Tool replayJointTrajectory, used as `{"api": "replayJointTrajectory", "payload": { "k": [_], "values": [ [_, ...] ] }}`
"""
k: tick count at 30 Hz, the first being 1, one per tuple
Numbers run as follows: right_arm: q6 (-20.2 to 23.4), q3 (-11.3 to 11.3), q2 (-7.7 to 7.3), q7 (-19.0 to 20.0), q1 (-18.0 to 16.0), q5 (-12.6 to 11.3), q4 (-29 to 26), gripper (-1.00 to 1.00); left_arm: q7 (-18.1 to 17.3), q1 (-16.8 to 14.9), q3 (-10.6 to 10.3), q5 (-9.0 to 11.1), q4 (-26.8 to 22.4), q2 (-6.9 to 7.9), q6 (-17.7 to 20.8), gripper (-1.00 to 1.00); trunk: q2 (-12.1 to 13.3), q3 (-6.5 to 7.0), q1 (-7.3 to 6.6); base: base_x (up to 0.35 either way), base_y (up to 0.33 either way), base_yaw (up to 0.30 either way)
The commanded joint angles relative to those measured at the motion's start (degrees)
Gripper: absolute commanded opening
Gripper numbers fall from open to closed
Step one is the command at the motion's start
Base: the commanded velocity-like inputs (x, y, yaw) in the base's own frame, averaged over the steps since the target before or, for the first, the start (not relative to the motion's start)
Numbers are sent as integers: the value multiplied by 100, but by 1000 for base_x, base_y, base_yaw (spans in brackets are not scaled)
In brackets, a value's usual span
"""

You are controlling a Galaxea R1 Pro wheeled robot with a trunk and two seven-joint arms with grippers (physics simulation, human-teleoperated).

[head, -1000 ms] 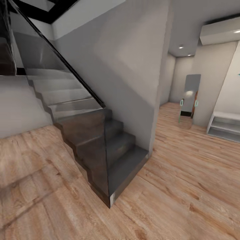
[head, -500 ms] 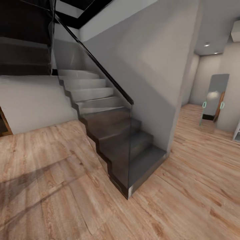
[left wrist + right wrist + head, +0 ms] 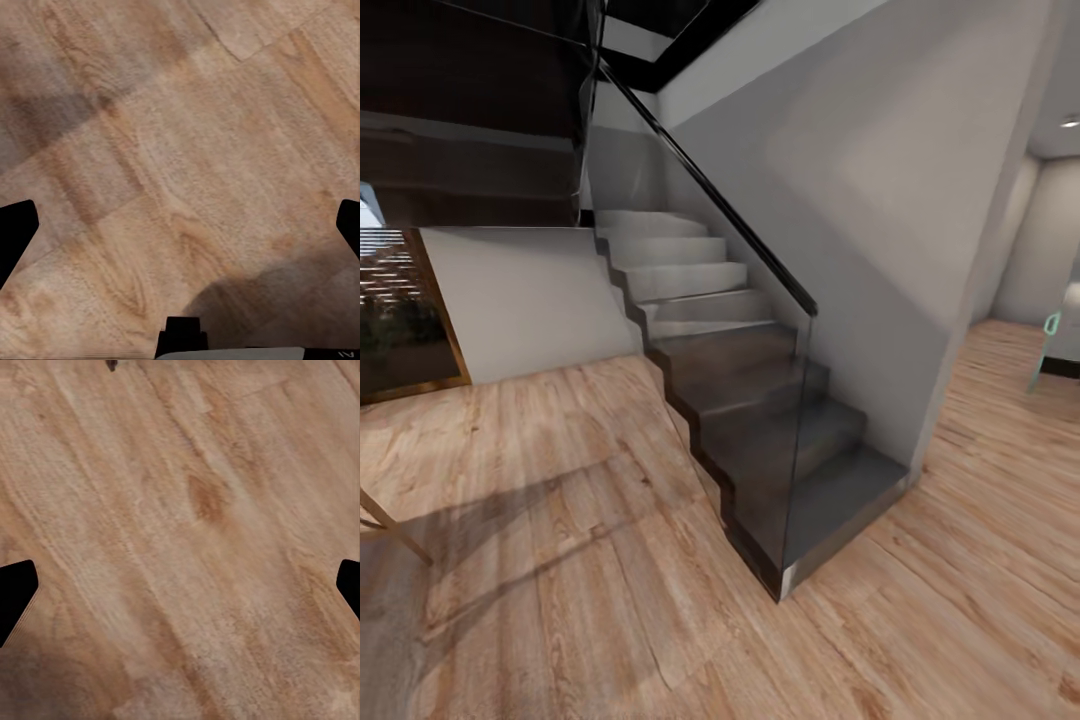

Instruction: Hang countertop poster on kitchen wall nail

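Observation:
The poster and the kitchen countertop are out of view. My left gripper (image 3: pixel 180 232) hangs over wooden floor planks (image 3: pixel 172 135), its dark fingertips (image 3: pixel 15 236) standing far apart at the picture's sides with nothing between them. My right gripper (image 3: pixel 180 592) is open in the same way above the bare planks (image 3: pixel 187 510), one black fingertip (image 3: pixel 15 596) at each side.
A dark staircase (image 3: pixel 760 410) with a glass balustrade (image 3: pixel 800 430) and black handrail rises ahead against a grey wall (image 3: pixel 880 200). A wood-framed window (image 3: pixel 405 320) stands at the far left. A slanted wooden leg (image 3: pixel 395 528) juts in low on the left. Wooden floor (image 3: pixel 590 560) spreads all around.
The camera has swung to the left: the staircase has slid rightward in the picture, the tall mirror has slipped off the right edge, and the window has come in on the left.

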Motion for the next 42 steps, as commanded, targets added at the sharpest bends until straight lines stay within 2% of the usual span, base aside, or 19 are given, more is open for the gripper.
{"api": "replayJointTrajectory", "payload": {
  "k": [1, 11, 18, 37, 42],
  "values": [
    [-14, 5, -1, -5, -4, 52, 4, 100, 0, 2, 6, 3, -6, -1, -9, 100, -2, -5, 0, 0, 0, 294],
    [-7, 5, -14, 16, -4, 52, 4, 100, 0, 2, 6, 3, -6, -1, -9, 100, -2, -15, 0, 0, 46, 238],
    [-12, 3, -15, 7, -4, 52, 5, 100, 0, 2, 6, 3, -6, -1, -9, 100, -2, -17, 0, 0, 266, 184],
    [-17, 5, -7, -5, -4, 52, 5, 100, 0, 2, 16, 11, -6, -1, -9, 100, -2, -18, 0, 0, 295, 284],
    [-21, 5, -2, -6, -4, 52, 5, 100, 0, 2, 77, 7, -6, -1, -9, 100, -2, -18, 0, 0, 296, 290]
  ]
}}
